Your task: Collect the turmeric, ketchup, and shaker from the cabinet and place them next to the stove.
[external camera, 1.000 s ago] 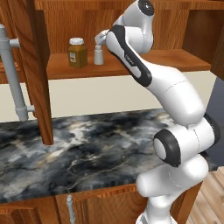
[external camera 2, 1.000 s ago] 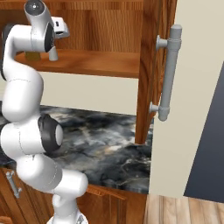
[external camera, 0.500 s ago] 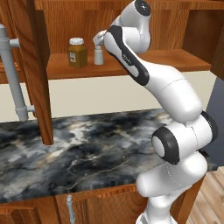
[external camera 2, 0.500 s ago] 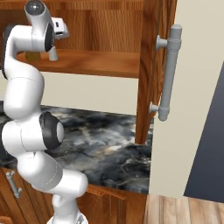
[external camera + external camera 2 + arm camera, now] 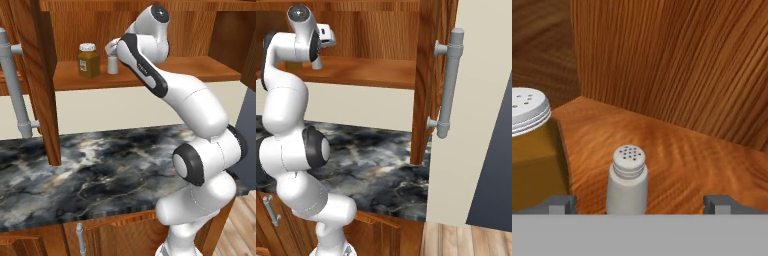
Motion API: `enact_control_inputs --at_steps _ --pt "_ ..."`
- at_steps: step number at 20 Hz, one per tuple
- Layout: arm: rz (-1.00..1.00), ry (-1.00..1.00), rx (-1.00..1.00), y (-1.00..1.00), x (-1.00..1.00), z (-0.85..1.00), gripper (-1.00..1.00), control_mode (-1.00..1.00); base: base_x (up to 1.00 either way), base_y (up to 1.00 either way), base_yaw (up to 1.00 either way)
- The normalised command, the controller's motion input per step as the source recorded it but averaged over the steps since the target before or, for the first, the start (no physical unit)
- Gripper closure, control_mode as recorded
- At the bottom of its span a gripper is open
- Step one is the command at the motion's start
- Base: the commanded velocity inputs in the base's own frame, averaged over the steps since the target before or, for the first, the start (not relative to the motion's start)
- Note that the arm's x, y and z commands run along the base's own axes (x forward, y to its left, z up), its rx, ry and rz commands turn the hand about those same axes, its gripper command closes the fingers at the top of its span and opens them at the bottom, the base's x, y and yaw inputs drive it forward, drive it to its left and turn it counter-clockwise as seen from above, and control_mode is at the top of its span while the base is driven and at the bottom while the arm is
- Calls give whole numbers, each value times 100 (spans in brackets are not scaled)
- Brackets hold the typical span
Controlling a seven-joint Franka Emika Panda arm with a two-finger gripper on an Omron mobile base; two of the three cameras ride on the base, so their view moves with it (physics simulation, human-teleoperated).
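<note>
The robot arm was glossy white, built of rounded, bulbous segments. Dark grey discs capped its joints, and a black band ran along one upper link. The end effector ended in two small dark grey fingertips.

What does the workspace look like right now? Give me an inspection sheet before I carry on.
Surface: dark marbled counter below the open cabinet.
Job's things: turmeric and shaker upright on the cabinet shelf, side by side, apart.
Clutter: nothing seen.
Grippers: gripper open, still above and short of the shaker, holding nothing.
Cables: nothing seen.
Surroundings: cabinet door with grey bar handle swung open; wooden lower cabinets under the counter.
</note>
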Motion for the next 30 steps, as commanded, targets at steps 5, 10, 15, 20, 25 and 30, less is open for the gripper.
enact_control_inputs --at_steps 5,10,15,20,25,30 --pt "0 0 0 10 21 -12 -100 -100 0 0 0" --pt "0 0 0 12 17 -14 -100 -100 0 0 0" --pt "0 0 0 13 4 -11 -100 -100 0 0 0" --pt "0 0 0 6 2 -1 -100 -100 0 0 0" --pt "0 0 0 0 2 -4 -100 -100 0 0 0" --pt "0 0 0 0 4 -11 -100 -100 0 0 0"
